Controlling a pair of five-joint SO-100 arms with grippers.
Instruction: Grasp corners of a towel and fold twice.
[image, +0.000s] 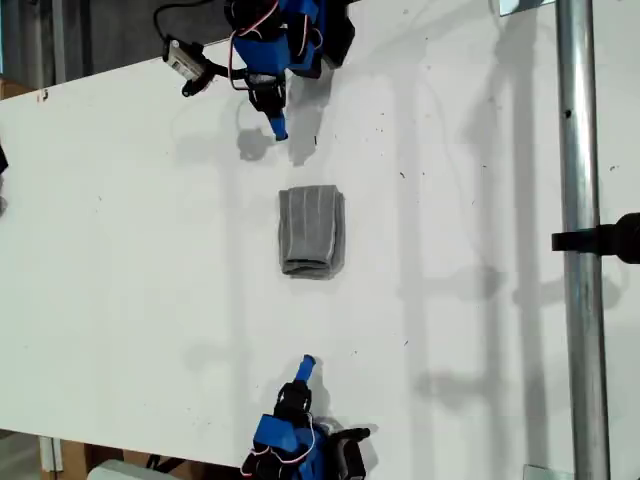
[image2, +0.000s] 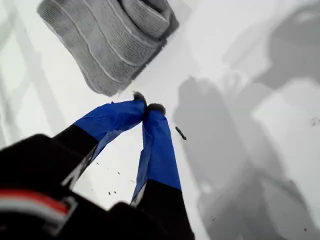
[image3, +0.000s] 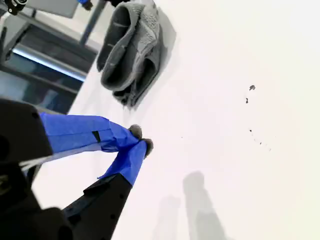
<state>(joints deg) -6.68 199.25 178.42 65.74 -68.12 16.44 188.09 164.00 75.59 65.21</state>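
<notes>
The grey striped towel (image: 312, 232) lies folded into a small thick rectangle in the middle of the white table (image: 120, 260). Its original corners are buried in the layers and cannot be singled out. My first gripper (image: 280, 130) hangs above the towel in the exterior view, a short gap from its smooth edge, shut and holding nothing. The first wrist view shows those blue fingertips (image2: 145, 107) pressed together just short of the towel (image2: 105, 45). My second gripper (image: 308, 363) is below the towel in the exterior view, farther off, also shut (image3: 141, 141) and holding nothing. It faces the towel's bulky layered end (image3: 131, 55).
A vertical metal pole (image: 578, 250) with a black clamp (image: 605, 240) runs down the exterior view's right. The two arm bases sit at that view's top (image: 285, 40) and bottom (image: 295, 445) table edges. Shelving (image3: 40, 55) shows beyond the far edge.
</notes>
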